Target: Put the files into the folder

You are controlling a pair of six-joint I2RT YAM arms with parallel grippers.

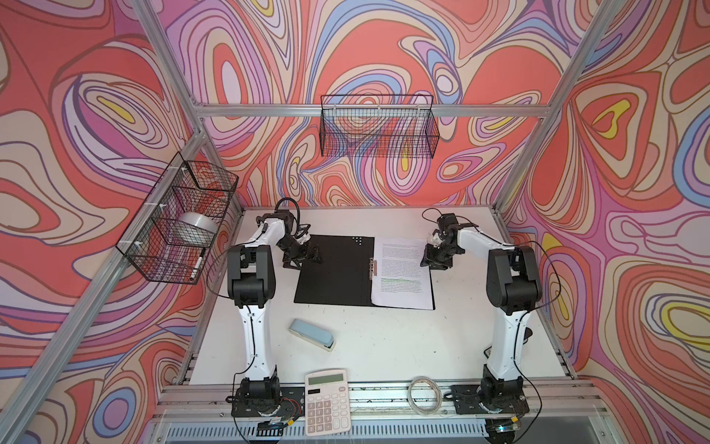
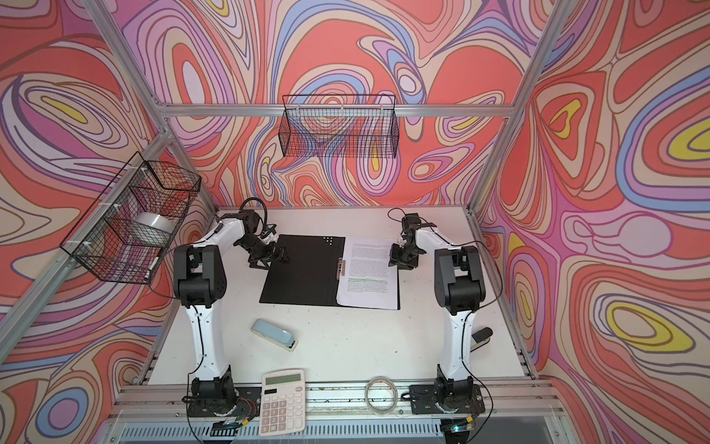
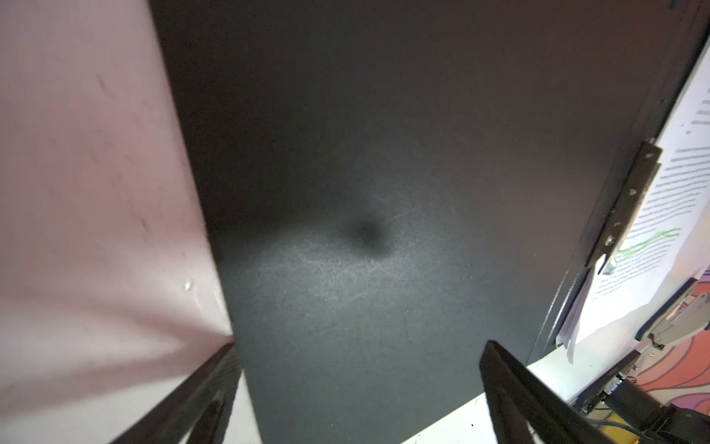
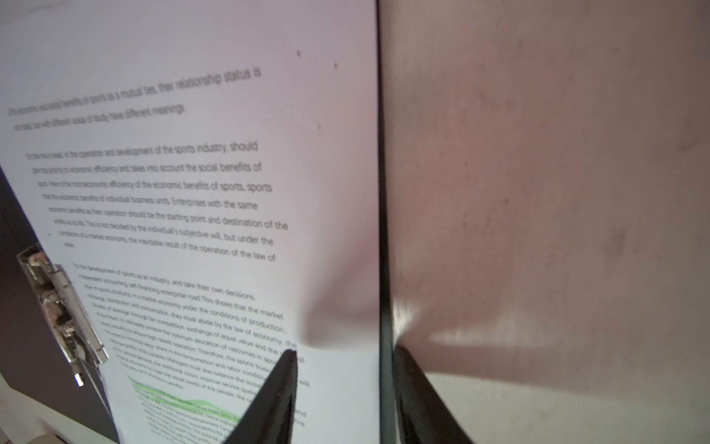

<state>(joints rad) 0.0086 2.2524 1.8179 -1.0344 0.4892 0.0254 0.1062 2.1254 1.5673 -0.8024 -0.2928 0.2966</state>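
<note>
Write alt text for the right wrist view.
The files, a printed sheet with green-highlighted lines, lie on the open black folder beside its metal clip. Two black jaws stand apart astride the folder's edge, one above the sheet, one above the table.

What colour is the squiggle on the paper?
The squiggle is green, clearest in the right wrist view.
</note>
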